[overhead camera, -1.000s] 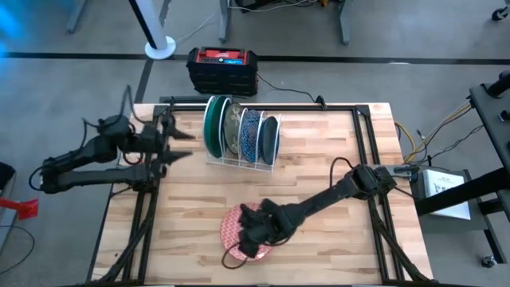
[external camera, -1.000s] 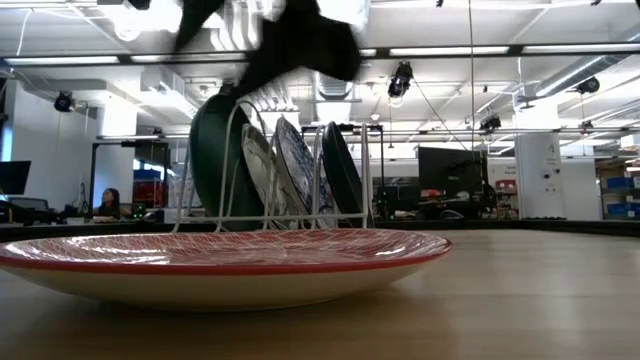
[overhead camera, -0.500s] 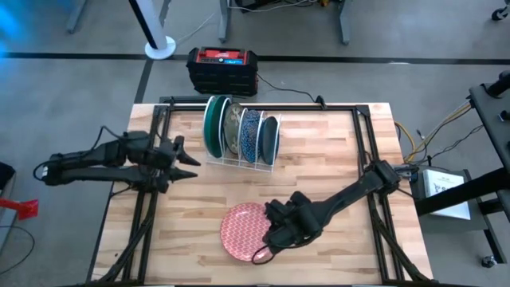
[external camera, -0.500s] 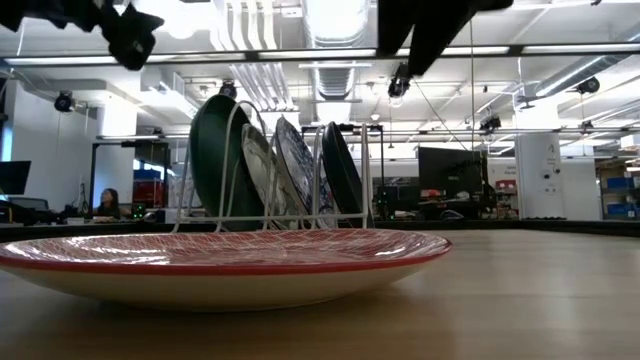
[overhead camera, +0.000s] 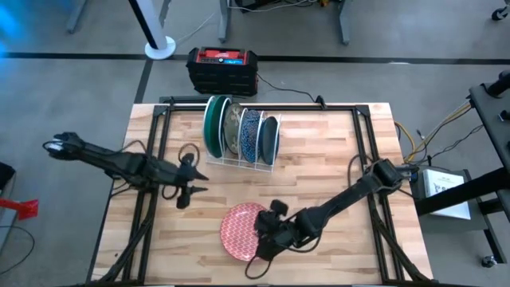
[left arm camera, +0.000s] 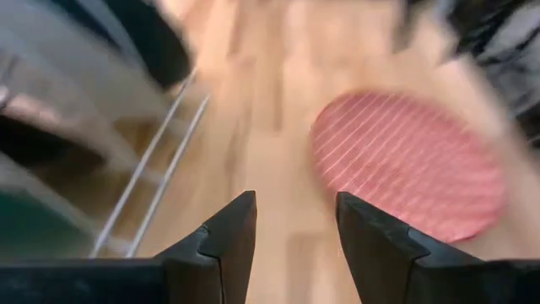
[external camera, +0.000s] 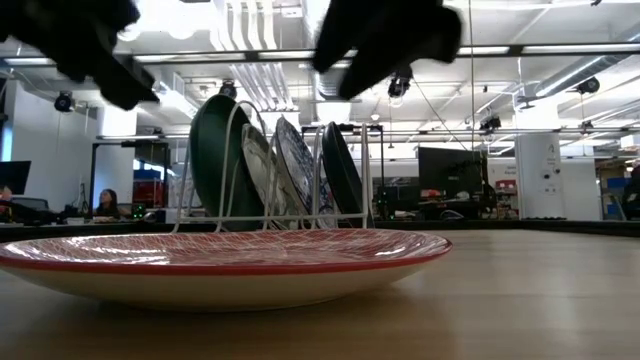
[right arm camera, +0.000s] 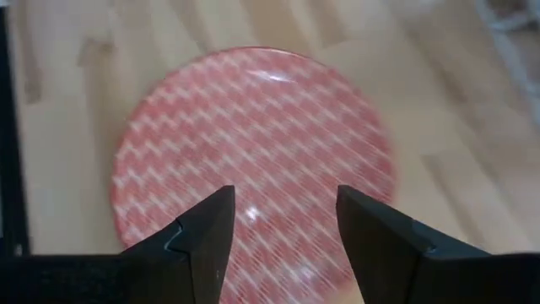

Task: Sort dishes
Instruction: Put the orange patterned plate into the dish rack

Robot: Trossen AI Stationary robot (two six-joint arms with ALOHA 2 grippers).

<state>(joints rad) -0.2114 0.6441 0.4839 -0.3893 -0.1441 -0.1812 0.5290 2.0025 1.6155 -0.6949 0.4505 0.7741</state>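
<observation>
So since a second ago my left arm has swung down from beside the rack toward the front, still over the left part of the table, and my right arm has pulled back off the red-pink plate (overhead camera: 243,231) and now hangs at its right edge.

Right now the left gripper (overhead camera: 194,182) hovers over bare wood between the white wire rack (overhead camera: 239,159) and the flat plate, fingers apart with nothing in them. The right gripper (overhead camera: 267,229) is over the plate's rim on the right side, also spread and empty; in its wrist view the plate fills the gap between the fingers (right arm camera: 207,236) but nothing's pinched.

The red-pink plate lies flat near the front edge of the table (overhead camera: 335,151). The other dishes stand on edge in the rack: dark green plate (overhead camera: 211,126), a greyish one (overhead camera: 232,127), blue speckled plate (overhead camera: 250,132), and a dark one (overhead camera: 270,135) at the end.

My read on handling: looks like glazed ceramic, so stiff, fairly heavy, slippery and chippable. Lying flat there's nothing to pinch except the rim, so I'd take it at the raised lip, one finger under, one over, and lift slowly.
</observation>
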